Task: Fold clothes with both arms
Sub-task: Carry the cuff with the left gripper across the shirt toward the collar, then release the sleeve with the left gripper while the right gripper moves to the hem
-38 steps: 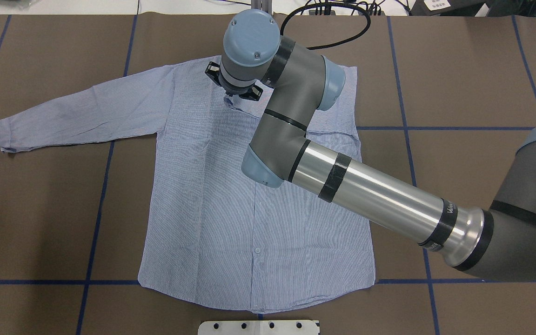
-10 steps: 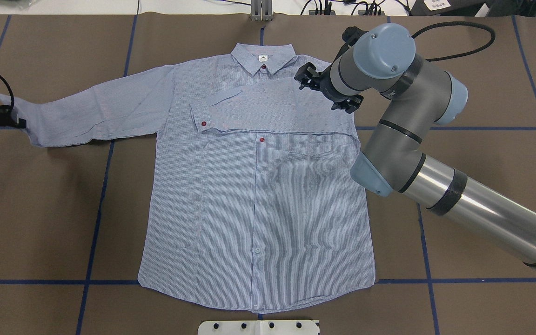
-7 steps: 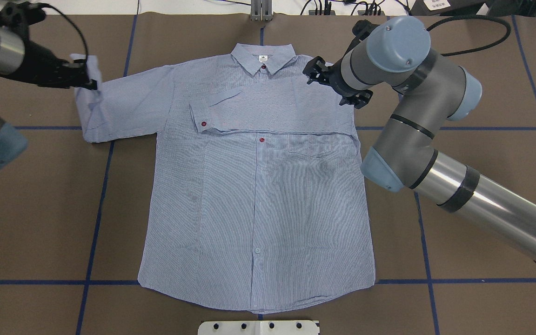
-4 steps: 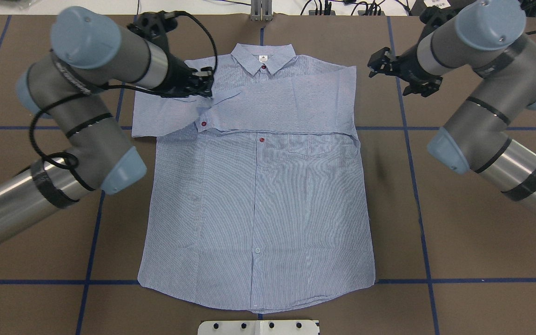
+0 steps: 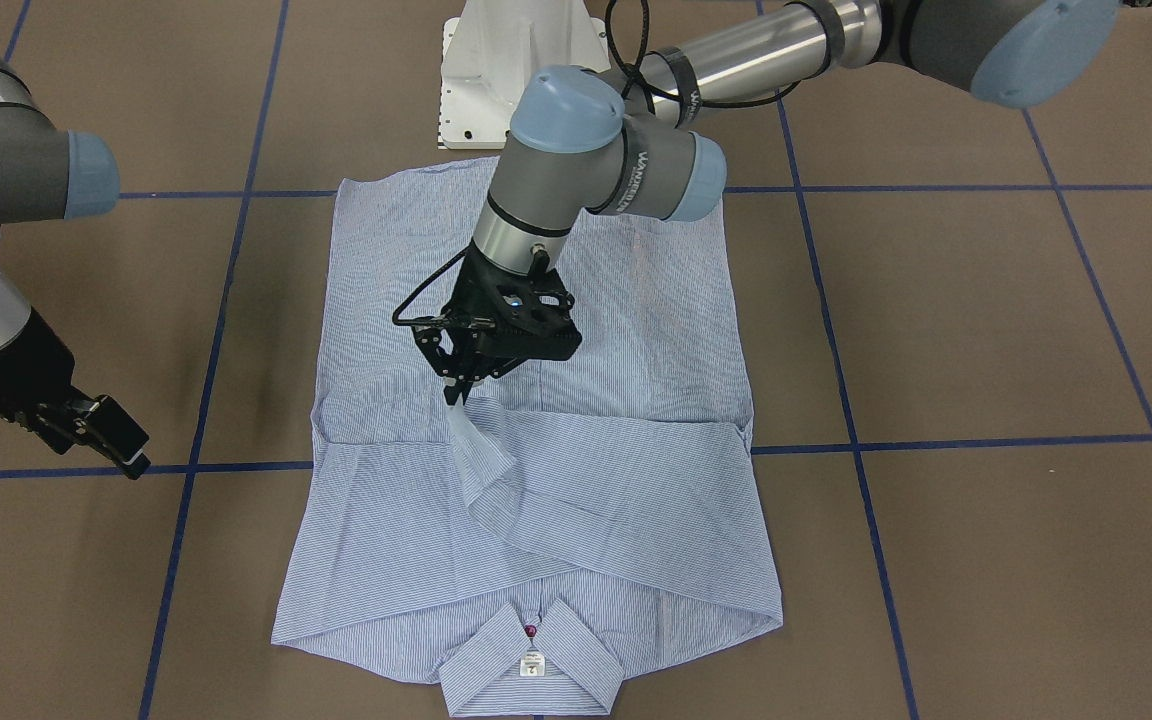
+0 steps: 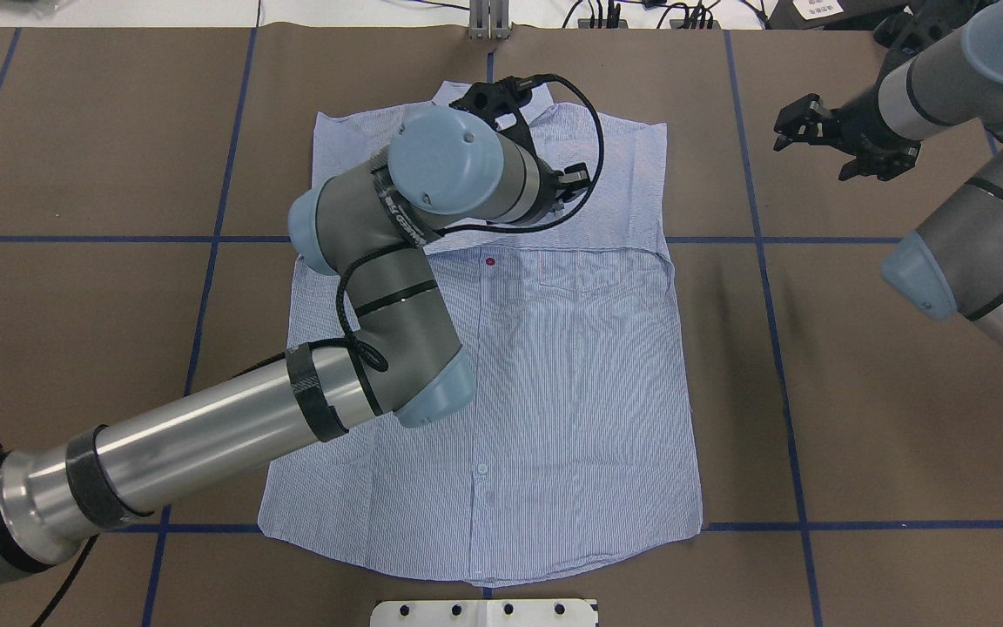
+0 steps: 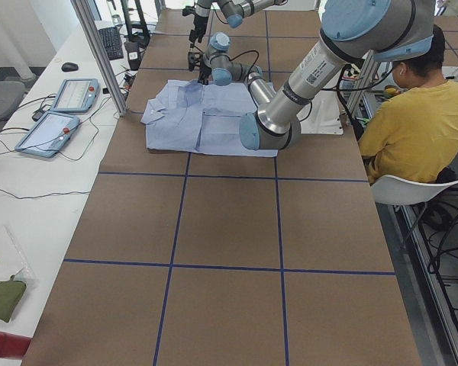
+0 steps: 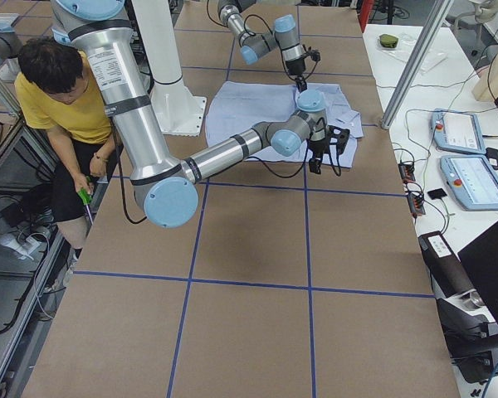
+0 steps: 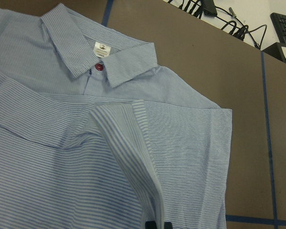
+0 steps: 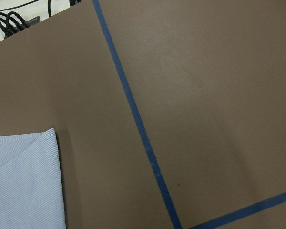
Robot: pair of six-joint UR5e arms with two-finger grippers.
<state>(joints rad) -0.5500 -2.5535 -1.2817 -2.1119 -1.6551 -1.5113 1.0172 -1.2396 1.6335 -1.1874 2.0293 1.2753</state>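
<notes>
I've got my left gripper (image 5: pixel 457 393) hanging over the chest of the shirt (image 6: pixel 554 392), jaws pinched on the cuff (image 5: pixel 476 445) of a sleeve drawn across the front. The cuff rises off the cloth up to the fingertips. The shirt lies flat on the table (image 6: pixel 75 348), front up, with its collar (image 5: pixel 481 665) on the side away from the robot and both sleeves folded over the chest. Over to the right, my right gripper (image 6: pixel 790 124) is off the shirt, above the table just beyond the shoulder, jaws apart, nothing in them.
</notes>
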